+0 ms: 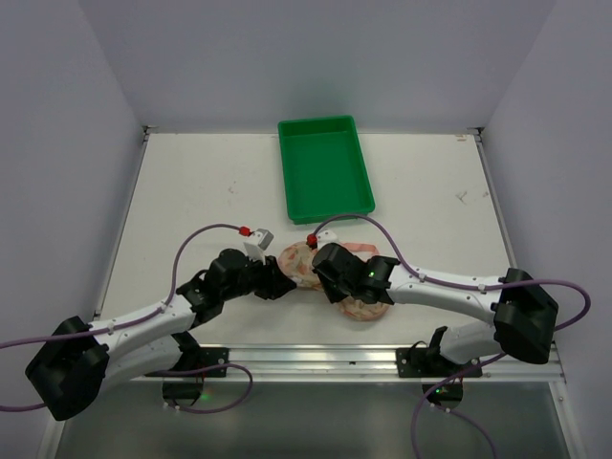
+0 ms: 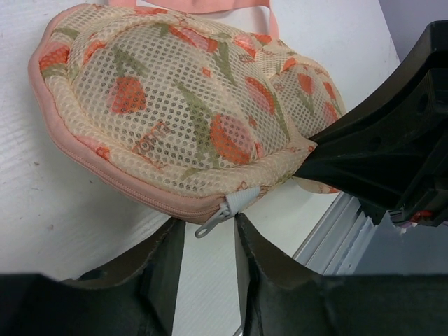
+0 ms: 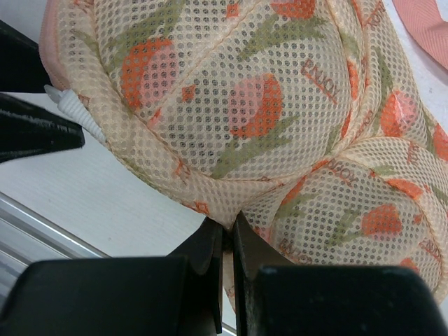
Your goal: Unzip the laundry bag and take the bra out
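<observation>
The laundry bag (image 1: 298,264) lies on the table between both arms, a two-lobed mesh case with orange flowers and pink zipper edging (image 2: 189,105) (image 3: 245,105). It is zipped shut and the bra is hidden. My left gripper (image 2: 208,238) (image 1: 282,280) is open at the bag's near edge. The grey zipper pull (image 2: 212,222) hangs between its fingertips, apart from both pads. My right gripper (image 3: 228,227) (image 1: 333,285) is shut on a fold of mesh at the waist between the two lobes.
A green plastic tray (image 1: 287,172) stands at the back of the table. The bag's pink loop (image 1: 359,247) lies beyond the right wrist. The metal rail (image 1: 316,359) runs along the near table edge, close on the near side of both grippers.
</observation>
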You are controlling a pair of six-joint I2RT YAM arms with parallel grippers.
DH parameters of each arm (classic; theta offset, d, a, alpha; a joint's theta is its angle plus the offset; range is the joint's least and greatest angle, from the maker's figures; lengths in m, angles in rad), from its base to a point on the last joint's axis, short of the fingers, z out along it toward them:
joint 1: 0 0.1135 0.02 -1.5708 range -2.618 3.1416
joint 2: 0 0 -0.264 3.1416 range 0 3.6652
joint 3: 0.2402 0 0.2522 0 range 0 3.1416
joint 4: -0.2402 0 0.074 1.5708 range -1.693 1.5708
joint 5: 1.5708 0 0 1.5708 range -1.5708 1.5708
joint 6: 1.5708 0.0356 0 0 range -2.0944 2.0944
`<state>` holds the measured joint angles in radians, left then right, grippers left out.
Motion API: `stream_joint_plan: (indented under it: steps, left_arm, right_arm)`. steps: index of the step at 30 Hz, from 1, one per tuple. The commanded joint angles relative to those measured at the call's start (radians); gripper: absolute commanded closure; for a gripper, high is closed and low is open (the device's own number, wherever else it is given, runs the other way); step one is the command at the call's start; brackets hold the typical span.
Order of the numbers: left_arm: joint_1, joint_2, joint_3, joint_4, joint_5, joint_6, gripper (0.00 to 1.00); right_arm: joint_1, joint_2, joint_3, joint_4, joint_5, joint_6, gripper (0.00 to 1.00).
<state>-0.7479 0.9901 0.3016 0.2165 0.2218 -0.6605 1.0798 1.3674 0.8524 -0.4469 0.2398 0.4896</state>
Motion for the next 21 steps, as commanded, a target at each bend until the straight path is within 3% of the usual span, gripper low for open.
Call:
stream_joint_plan:
  steps: [1,3,7,21]
  left_arm:
    - [-0.005,-0.016,-0.004,0.053,0.024,0.024,0.64]
    - [-0.005,-0.018,-0.002,0.050,0.024,0.024,0.72]
    - [-0.004,-0.019,0.005,0.021,0.002,0.041,0.99]
    - [0.071,-0.042,0.087,-0.215,-0.216,0.127,1.00]
  right_arm:
    - [-0.003,-0.027,-0.004,0.042,-0.004,0.010,1.00]
    - [-0.003,-0.028,-0.006,0.042,-0.002,0.014,1.00]
    - [-0.006,-0.033,-0.013,0.039,0.007,0.023,1.00]
    - [-0.009,-0.134,-0.076,-0.070,0.007,0.076,1.00]
